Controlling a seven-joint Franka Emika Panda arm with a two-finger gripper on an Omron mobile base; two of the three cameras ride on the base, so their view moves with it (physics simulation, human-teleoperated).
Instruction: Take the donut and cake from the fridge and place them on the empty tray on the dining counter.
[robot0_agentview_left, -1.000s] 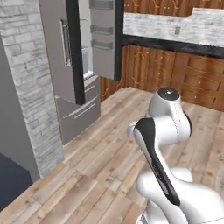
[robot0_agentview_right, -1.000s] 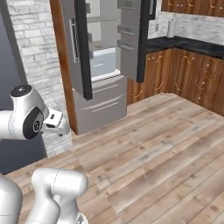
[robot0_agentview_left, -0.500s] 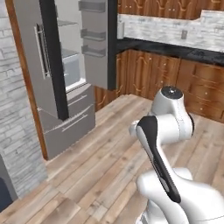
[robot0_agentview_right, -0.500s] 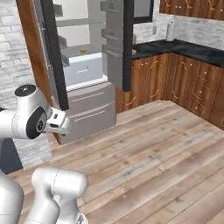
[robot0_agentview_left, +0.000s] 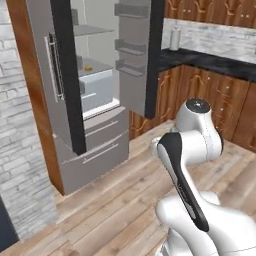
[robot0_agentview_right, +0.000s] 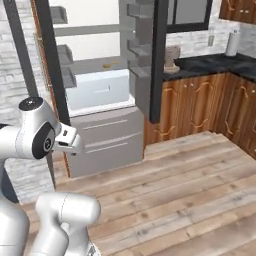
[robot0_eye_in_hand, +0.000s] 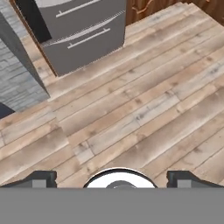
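The gripper (robot0_eye_in_hand: 112, 177) is spread wide and holds nothing; in the hand view its two dark tips stand at the bottom corners and it looks down on the wooden floor (robot0_eye_in_hand: 144, 100), with the fridge (robot0_eye_in_hand: 83, 30) drawers at the top of that frame.

In the left base view the arm (robot0_agentview_left: 187, 150) is folded at the lower right, well apart from the fridge (robot0_agentview_left: 95, 105), which stands open at the upper left. On a glass shelf inside there is a small tan spot, probably the donut (robot0_agentview_left: 88, 67); it is too small to be sure. In the right base view one small yellowish thing lies on the shelf in the upper middle; I cannot tell whether it is the cake.

I judge both are light and soft. The icing of the donut can smear and the cake can crumble, so the grip must be gentle: the donut across its outer ring from the sides, the cake on two flat side faces, low. The shelf above leaves little room, so a level approach seems safer.
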